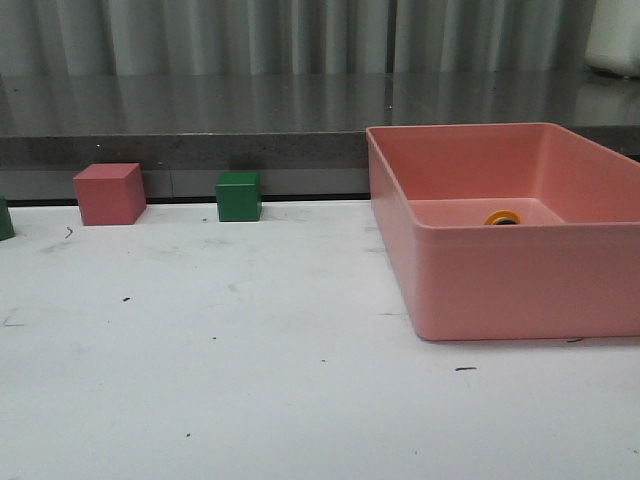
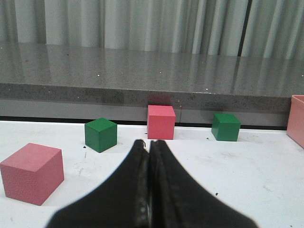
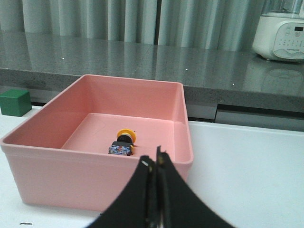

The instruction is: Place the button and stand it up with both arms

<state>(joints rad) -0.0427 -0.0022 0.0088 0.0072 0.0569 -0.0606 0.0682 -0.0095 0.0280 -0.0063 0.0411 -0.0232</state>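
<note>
The button [image 3: 123,142] lies on its side on the floor of the pink bin [image 3: 90,183], yellow cap toward the far wall. In the front view only the yellow cap of the button [image 1: 503,217] shows above the near wall of the bin [image 1: 520,280]. My right gripper [image 3: 155,159] is shut and empty, hanging just outside the bin's near wall. Over the bare white table, my left gripper [image 2: 147,143] is shut with nothing in it, short of the cubes. Neither arm shows in the front view.
Near the table's back edge stand a pink cube [image 1: 109,193] and a green cube [image 1: 239,196]. The left wrist view shows another pink cube [image 2: 32,173] and green cube [image 2: 100,134] closer in. A grey counter [image 1: 200,120] runs behind; a white appliance [image 3: 280,31] sits on it.
</note>
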